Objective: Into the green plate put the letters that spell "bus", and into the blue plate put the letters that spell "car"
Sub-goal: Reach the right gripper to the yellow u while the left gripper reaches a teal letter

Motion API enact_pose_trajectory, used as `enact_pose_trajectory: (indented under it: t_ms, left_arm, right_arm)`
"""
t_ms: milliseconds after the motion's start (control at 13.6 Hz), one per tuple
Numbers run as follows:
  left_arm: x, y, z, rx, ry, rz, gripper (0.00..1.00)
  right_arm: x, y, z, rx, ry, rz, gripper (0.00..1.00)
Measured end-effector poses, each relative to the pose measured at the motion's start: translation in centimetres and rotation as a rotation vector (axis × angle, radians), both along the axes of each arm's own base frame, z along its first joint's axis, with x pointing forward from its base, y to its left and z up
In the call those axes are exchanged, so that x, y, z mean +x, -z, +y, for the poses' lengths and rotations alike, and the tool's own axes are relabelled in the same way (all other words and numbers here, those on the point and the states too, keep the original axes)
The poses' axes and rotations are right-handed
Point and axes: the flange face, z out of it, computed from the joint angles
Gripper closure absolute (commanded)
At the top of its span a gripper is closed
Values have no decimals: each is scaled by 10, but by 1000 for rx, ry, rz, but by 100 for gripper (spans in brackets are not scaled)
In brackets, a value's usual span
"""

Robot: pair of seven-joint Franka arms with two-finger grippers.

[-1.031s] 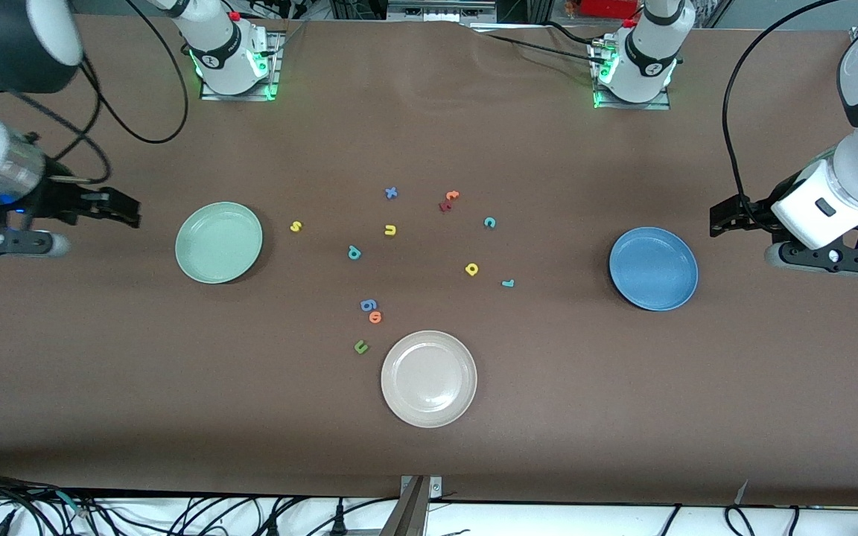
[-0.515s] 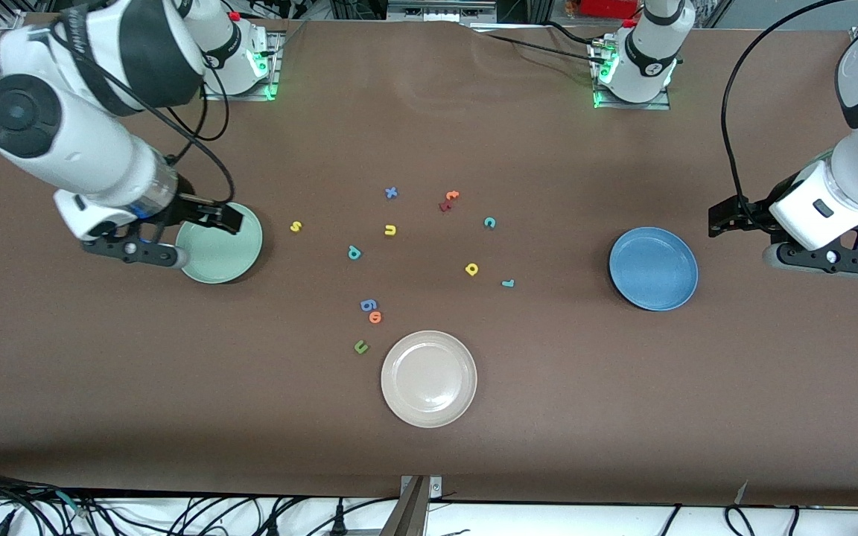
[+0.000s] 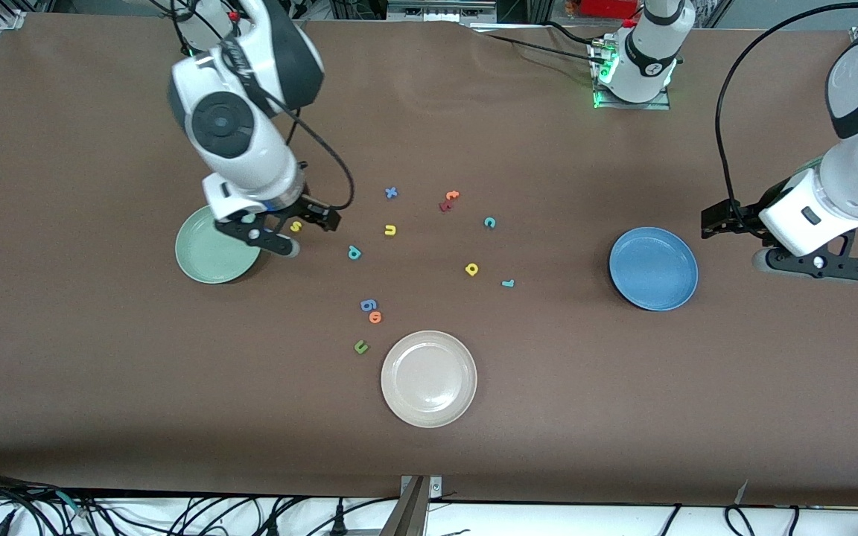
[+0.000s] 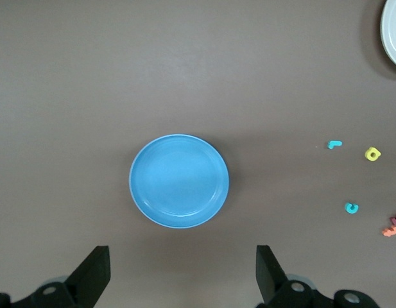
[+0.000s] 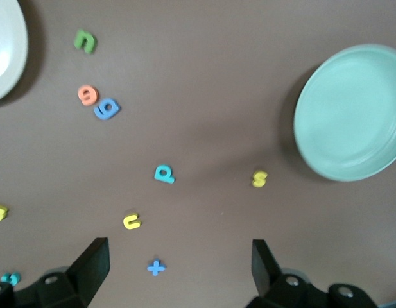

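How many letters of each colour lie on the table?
Yellow: 3, yellow s, yellow u, yellow a
Teal: 3, teal b, teal c, teal r
Blue: 2, blue x, blue g
Orange: 2, orange t, orange e
Red letter: 1
Green u: 1
Total: 12

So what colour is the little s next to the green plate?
Yellow. The small foam letter s shows best in the right wrist view, beside the round mint-green plate.

Your lighting is even and bright overhead; soft shadows hug the plates, mild glare on the beige plate [image 3: 429, 379]; focus stays sharp.
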Motion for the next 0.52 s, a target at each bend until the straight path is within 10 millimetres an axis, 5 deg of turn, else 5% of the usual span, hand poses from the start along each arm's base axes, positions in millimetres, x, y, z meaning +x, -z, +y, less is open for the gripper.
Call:
enact_pose_trajectory:
  t_ms: [295,515]
  left_arm:
    - [0,26,-26,-68,18,70,0]
    - [2,57,-71,-129,59,120,0]
  right_arm:
    - [-36,64,40,9,-21,-28,1]
    - [-61,116,63,28,-68,-37,1]
